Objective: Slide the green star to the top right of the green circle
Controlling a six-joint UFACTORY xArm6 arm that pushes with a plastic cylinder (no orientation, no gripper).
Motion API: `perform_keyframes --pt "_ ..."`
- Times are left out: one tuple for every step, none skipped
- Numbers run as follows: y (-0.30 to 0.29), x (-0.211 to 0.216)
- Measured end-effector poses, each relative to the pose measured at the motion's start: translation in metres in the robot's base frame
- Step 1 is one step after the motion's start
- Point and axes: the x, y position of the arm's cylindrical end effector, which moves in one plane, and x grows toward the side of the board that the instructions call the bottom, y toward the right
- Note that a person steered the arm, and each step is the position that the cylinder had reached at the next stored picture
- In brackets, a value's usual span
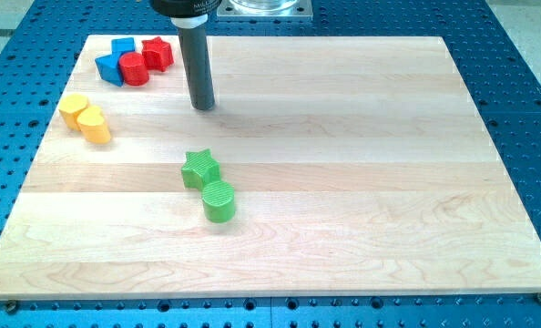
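Observation:
The green star lies on the wooden board left of centre. The green circle sits just below and to the right of the star, touching or nearly touching it. My tip is above the star toward the view's top, well apart from both green blocks, with bare board between.
A cluster at the view's top left holds a blue block, another blue block, a red cylinder and a red star. Two yellow blocks sit at the left. The board lies on a blue perforated table.

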Motion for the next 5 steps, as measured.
perform_keyframes --pt "0.011 0.022" --pt "0.01 0.038" --pt "-0.005 0.081" --pt "-0.04 0.082" --pt "-0.057 0.131"
